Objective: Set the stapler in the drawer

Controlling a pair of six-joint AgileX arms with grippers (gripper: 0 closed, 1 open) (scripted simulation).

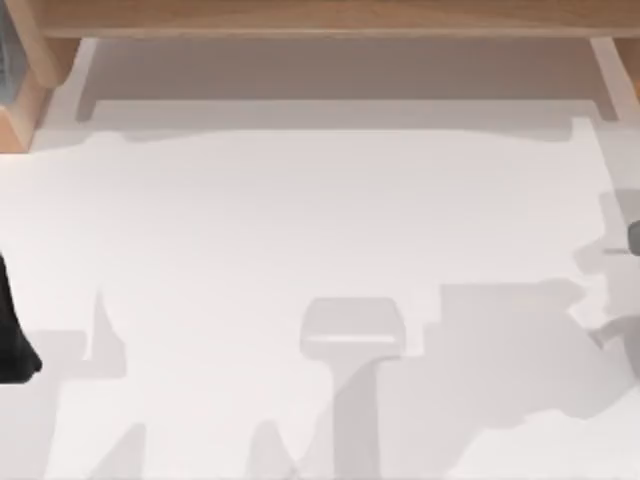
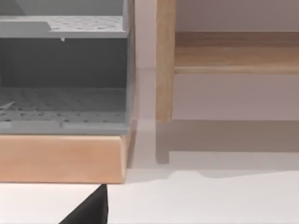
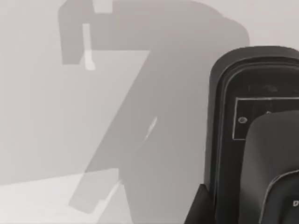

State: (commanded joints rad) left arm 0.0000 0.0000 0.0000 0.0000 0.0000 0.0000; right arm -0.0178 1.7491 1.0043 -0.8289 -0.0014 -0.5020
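Note:
A black stapler (image 3: 254, 135) with a rounded end and a recessed panel is held up in my right gripper, close under my right arm's wrist camera. A grey piece of my right arm (image 1: 633, 240) shows at the table's right edge. The grey drawer unit (image 2: 63, 109) has perforated floors and an open front. It sits on a light wooden base (image 2: 60, 158) at the back left, straight ahead of my left wrist camera. A dark part of my left arm (image 1: 12, 335) sits at the table's left edge, and a black part of its gripper (image 2: 88, 211) shows low in the left wrist view.
A light wooden frame (image 1: 320, 18) runs along the back of the table, with an upright post (image 2: 165, 60) beside the drawer unit. Shadows of the arms fall across the white tabletop (image 1: 320, 220).

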